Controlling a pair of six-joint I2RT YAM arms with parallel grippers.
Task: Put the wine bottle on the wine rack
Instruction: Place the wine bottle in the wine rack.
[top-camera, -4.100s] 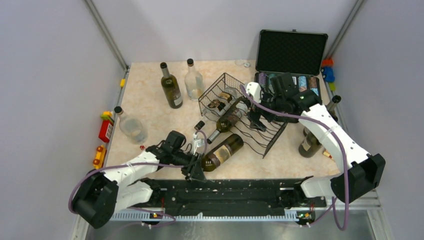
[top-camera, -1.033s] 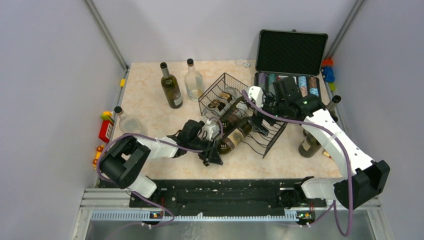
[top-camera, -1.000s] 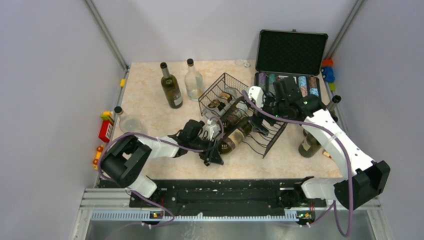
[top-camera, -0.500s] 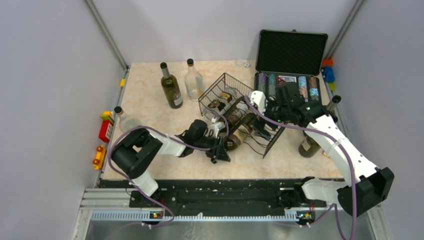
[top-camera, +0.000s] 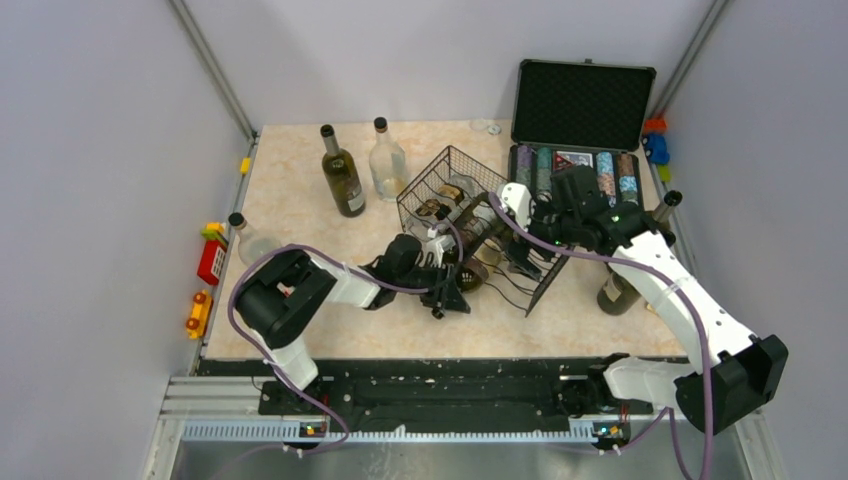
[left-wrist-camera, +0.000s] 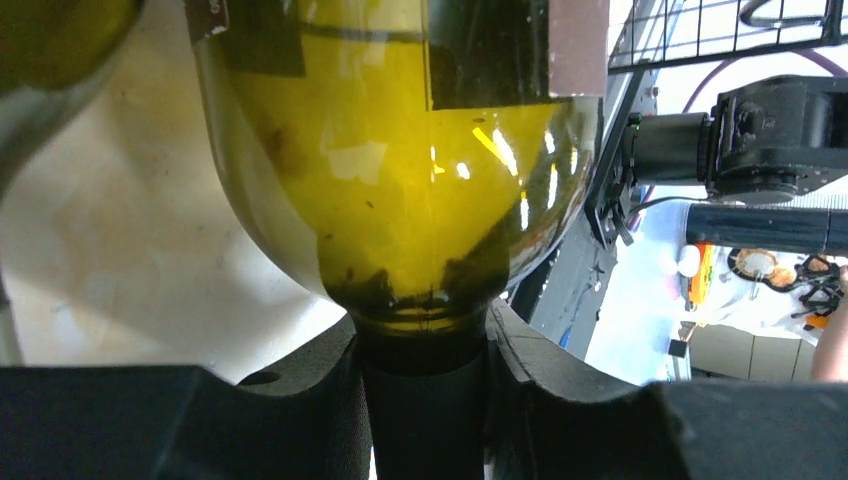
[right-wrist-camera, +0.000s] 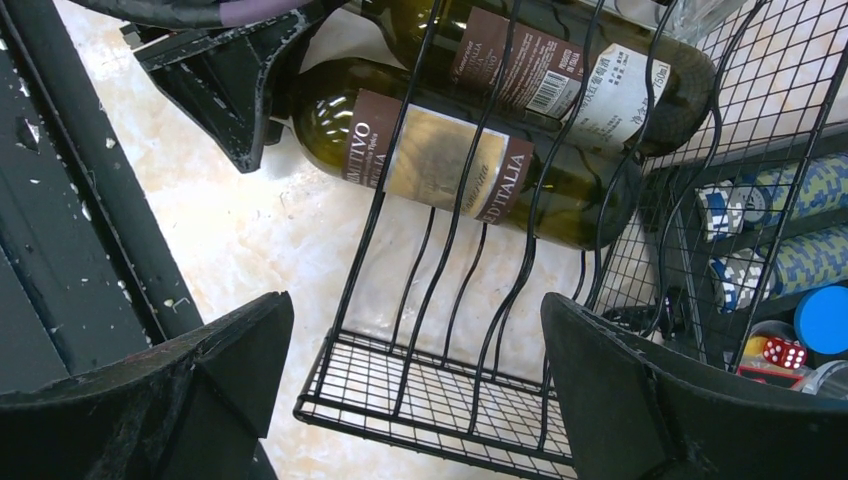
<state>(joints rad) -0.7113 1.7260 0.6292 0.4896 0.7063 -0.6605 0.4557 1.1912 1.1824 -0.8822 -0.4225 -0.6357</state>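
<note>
The wine bottle (top-camera: 468, 274), dark green glass with a brown and gold label, lies on its side in a lower cradle of the black wire wine rack (top-camera: 442, 172). My left gripper (top-camera: 445, 292) is shut on its neck at the rack's near end. In the left wrist view the neck sits between the pads of the left gripper (left-wrist-camera: 425, 400), and the bottle's shoulder (left-wrist-camera: 400, 180) fills the frame. My right gripper (right-wrist-camera: 415, 400) hangs open above the wine rack (right-wrist-camera: 420, 390), with the labelled wine bottle (right-wrist-camera: 450, 160) below it. A second bottle (right-wrist-camera: 560, 70) rests in the neighbouring cradle.
A dark bottle (top-camera: 342, 178) and a clear bottle (top-camera: 387, 160) stand at the back left. Another clear bottle (top-camera: 250, 240) is at the left edge. A bottle (top-camera: 622, 285) stands on the right, under the right arm. An open black case (top-camera: 582, 100) holds poker chips.
My left gripper has moved right and away from the arm bases, sliding the wine bottle further into the rack. The right gripper has shifted slightly toward the arm bases and stayed open.
</note>
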